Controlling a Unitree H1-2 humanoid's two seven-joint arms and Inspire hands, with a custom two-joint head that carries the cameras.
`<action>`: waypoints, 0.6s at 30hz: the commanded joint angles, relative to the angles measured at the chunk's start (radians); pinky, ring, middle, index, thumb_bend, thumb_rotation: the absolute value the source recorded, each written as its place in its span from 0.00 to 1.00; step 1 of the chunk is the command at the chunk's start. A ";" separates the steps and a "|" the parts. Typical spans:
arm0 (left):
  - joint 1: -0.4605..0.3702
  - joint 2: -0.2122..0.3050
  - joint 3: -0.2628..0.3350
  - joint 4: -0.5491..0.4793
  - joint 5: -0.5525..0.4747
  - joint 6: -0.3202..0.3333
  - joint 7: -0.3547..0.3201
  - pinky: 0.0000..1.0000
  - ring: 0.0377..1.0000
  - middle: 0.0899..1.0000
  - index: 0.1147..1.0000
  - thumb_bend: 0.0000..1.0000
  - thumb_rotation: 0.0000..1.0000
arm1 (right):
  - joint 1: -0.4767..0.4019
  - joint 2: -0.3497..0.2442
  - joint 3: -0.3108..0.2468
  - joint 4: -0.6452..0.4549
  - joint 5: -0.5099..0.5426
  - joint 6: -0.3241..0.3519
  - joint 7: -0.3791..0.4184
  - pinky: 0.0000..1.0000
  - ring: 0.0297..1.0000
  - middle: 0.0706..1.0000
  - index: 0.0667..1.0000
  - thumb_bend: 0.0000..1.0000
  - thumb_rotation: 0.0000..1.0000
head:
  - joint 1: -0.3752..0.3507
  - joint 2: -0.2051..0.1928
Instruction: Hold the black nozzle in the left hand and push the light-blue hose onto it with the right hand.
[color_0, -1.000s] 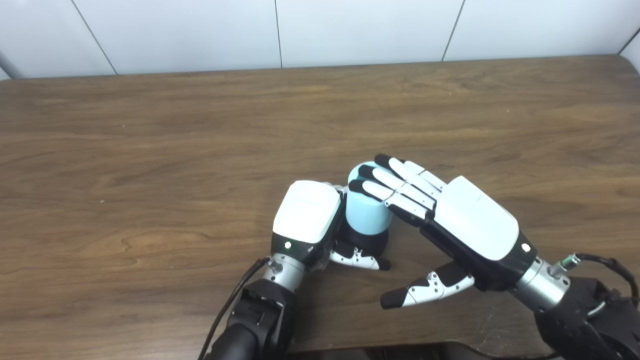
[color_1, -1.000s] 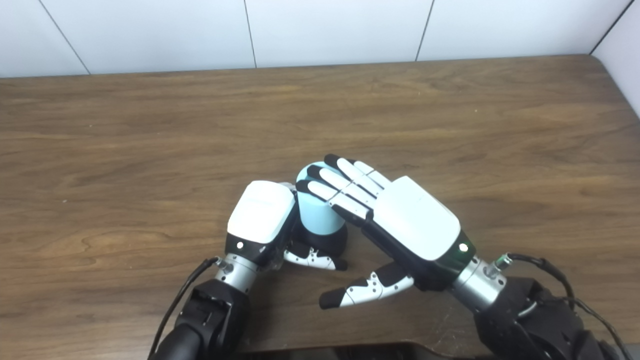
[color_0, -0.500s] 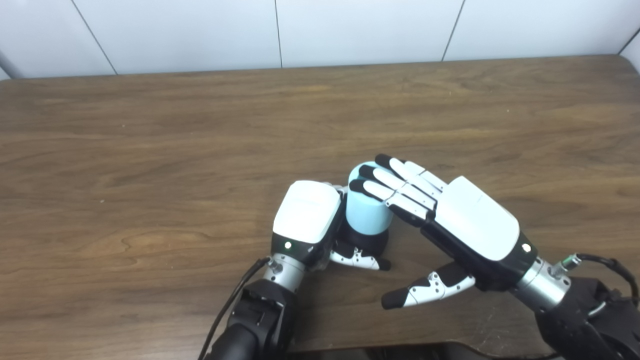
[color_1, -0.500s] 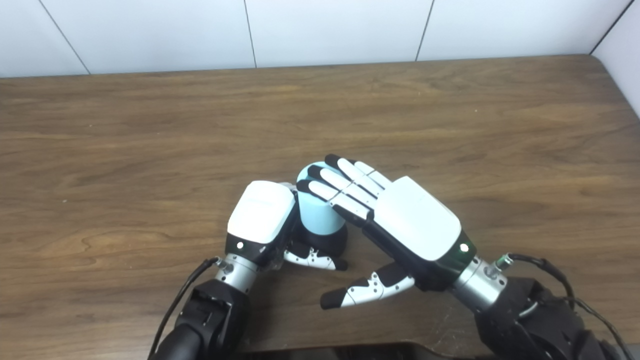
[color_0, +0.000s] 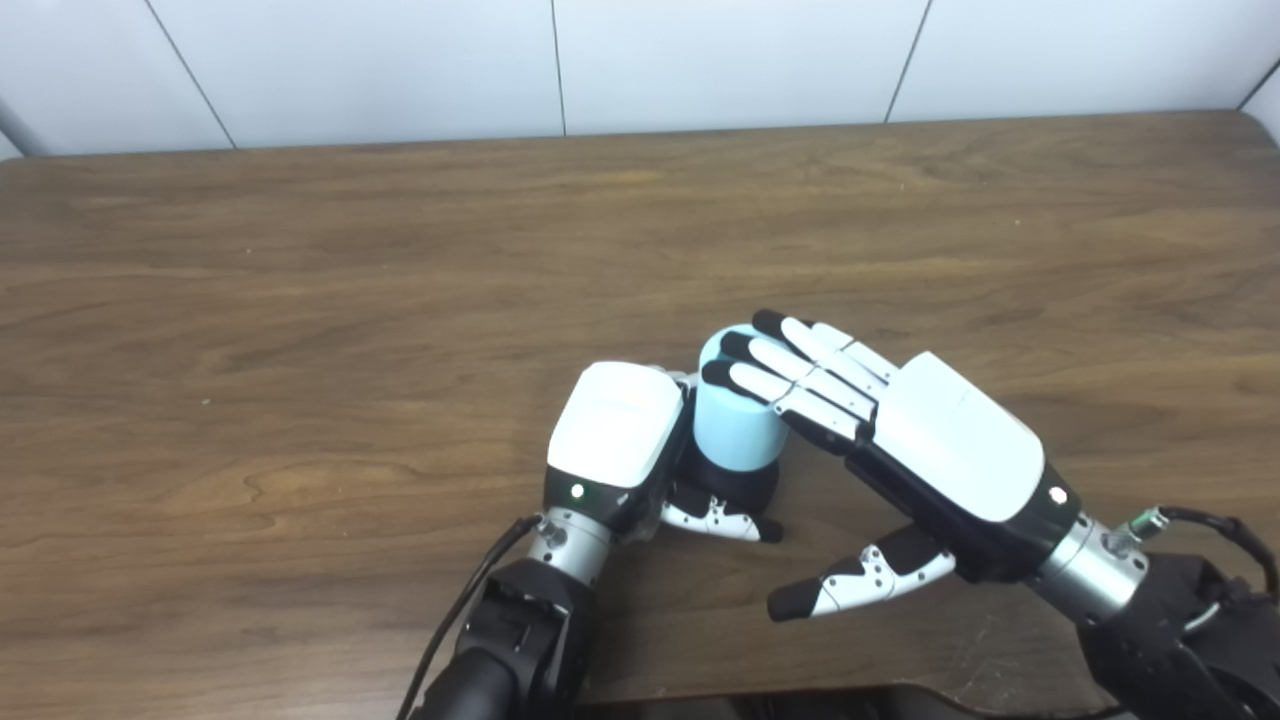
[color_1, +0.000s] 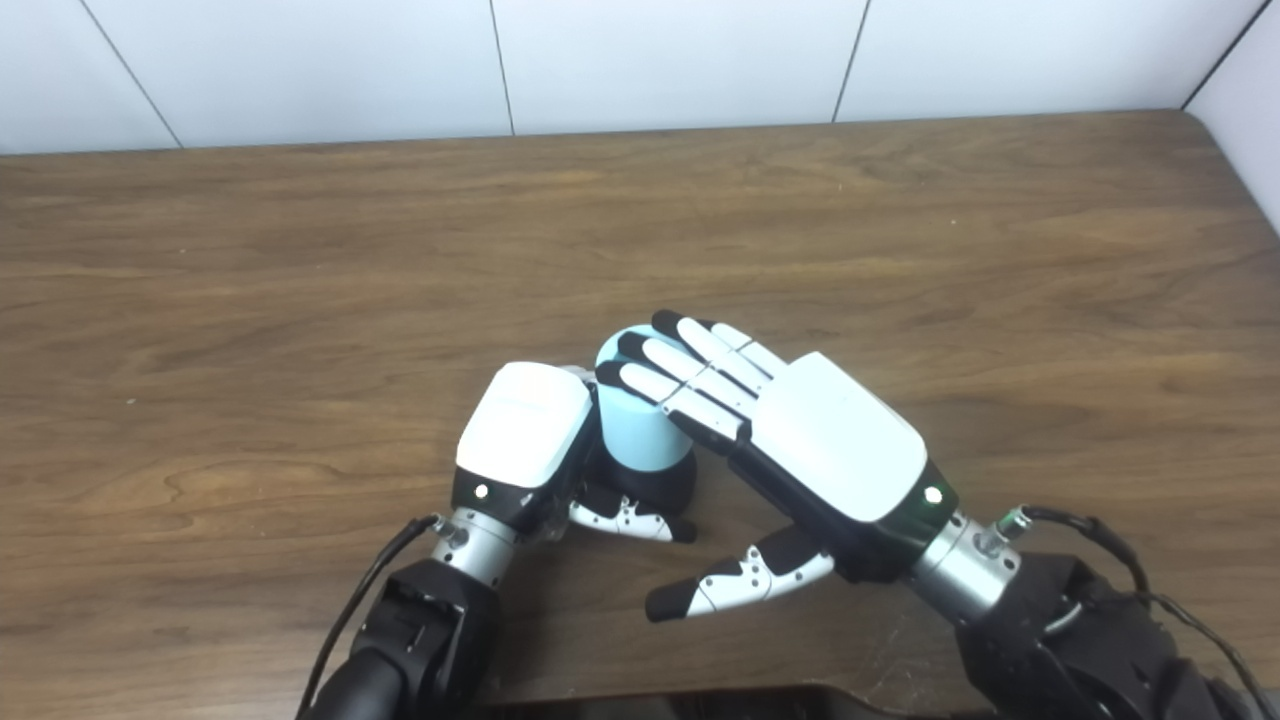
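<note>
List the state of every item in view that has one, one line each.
Light-blue hose: upright, seated on the black nozzle.
Black nozzle: standing on the table, gripped at its base.
Left hand: shut on the black nozzle.
Right hand: open, fingers flat across the hose top, thumb free.
Wooden table: bearing the nozzle.

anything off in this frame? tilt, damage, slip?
Nothing stands out. The light-blue hose sits upright on the black nozzle, which the left hand grips. The right hand lies flat-fingered on the hose's top, thumb clear.
</note>
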 joint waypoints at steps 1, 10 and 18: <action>0.006 0.002 -0.001 -0.007 0.013 -0.003 -0.012 0.43 0.49 0.36 0.43 0.52 0.00 | 0.038 -0.035 0.006 0.034 -0.016 0.037 0.092 0.94 0.96 0.93 0.90 0.59 0.93 | -0.001 0.001; 0.007 0.002 0.001 -0.002 0.006 -0.008 0.001 0.42 0.47 0.35 0.43 0.52 0.00 | -0.030 -0.001 -0.044 -0.019 0.062 0.094 0.079 0.95 1.00 0.99 0.93 0.58 1.00 | -0.002 0.000; 0.006 -0.002 -0.002 0.005 0.009 -0.005 0.006 0.41 0.46 0.34 0.44 0.52 0.00 | -0.107 0.057 -0.106 -0.080 0.172 0.182 0.065 0.98 1.00 1.00 0.96 0.54 1.00 | -0.005 0.000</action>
